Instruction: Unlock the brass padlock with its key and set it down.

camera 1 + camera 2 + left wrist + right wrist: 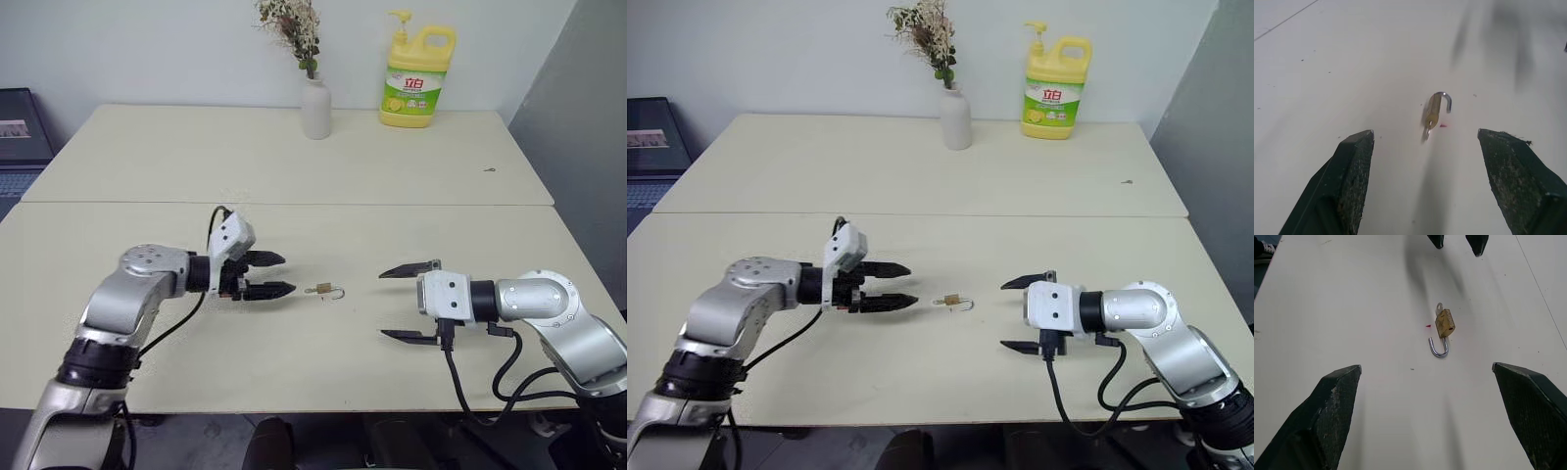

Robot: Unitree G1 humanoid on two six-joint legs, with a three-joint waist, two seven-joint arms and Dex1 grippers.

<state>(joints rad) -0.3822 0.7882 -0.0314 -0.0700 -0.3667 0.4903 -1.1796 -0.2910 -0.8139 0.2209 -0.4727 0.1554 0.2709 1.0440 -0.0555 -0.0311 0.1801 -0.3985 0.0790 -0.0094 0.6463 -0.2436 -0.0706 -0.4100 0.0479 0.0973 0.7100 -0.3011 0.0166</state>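
Note:
The brass padlock point(321, 290) lies on the cream table point(294, 372) between my two grippers, apart from both. Its silver shackle point(1439, 348) stands hooked open, one end free of the body. The key point(1439, 308) sticks out of the opposite end of the body. My left gripper point(288, 274) is open and empty, a short way to the left of the padlock and pointing at it. My right gripper point(383, 305) hangs wide open and empty to the right, also facing the padlock. The left wrist view has the padlock point(1432, 111) ahead of the spread fingers point(1352, 181).
At the back of the far table stand a white vase of dried flowers point(315, 108) and a yellow detergent bottle point(416, 78). A seam point(294, 204) joins the two tables. A laptop point(20, 137) sits off the left edge. A grey wall runs along the right.

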